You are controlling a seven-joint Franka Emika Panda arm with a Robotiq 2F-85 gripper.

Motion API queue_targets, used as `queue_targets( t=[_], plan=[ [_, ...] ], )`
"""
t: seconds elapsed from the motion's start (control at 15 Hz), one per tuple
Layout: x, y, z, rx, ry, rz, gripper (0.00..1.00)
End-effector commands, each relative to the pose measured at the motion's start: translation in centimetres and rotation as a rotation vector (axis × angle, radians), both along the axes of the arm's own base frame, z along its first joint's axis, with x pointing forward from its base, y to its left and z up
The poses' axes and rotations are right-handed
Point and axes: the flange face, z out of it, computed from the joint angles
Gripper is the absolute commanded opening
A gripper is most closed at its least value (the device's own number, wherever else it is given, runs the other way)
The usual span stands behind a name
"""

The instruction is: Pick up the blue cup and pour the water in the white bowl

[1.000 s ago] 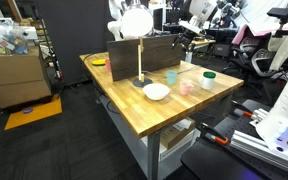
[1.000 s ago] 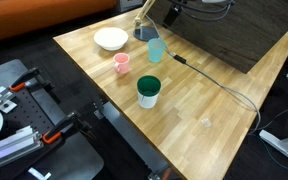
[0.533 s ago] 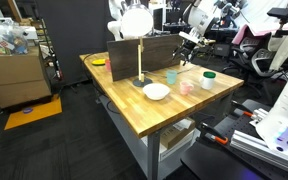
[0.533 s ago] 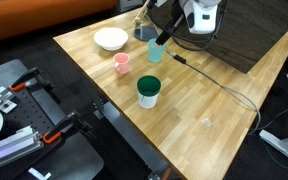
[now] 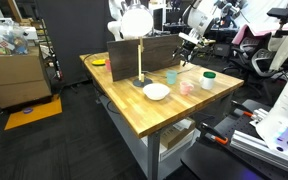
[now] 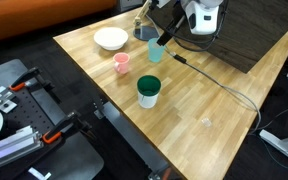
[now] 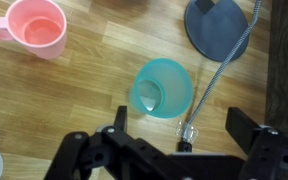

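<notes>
Tool (image 7: 182, 120) hangs with its two fingers spread wide apart and nothing between them. It sits just above the blue cup (image 7: 164, 88), which stands upright on the wooden table (image 7: 44, 110). In an exterior view the tool (image 6: 164, 35) is close over the far side of that cup (image 6: 155, 52) without clamping it.

From above, the teal inside of the cup shows a pale glint. Whether that is water I cannot tell.

Just beyond the cup lies the dark round lamp base (image 7: 219, 25), and its cable (image 7: 209, 85) runs past the cup's rim. The pink cup (image 7: 39, 28) stands upright nearby, well apart from the blue one, and its inside shows only pink.

The white bowl (image 6: 110, 39) sits further along the same side of the table, showing a plain white inside. A white cup with a green top (image 6: 148, 91) stands nearest the table's edge.
</notes>
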Motion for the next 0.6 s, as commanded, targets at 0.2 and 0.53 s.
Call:
queue_targets(
  t=[0.2, 0.53],
  plan=[
    [1.3, -0.3, -2.2, 0.133, 0.024, -0.035, 1.0],
    [2.0, -0.9, -5.3, 0.203, 0.068, -0.06, 1.0]
  ],
)
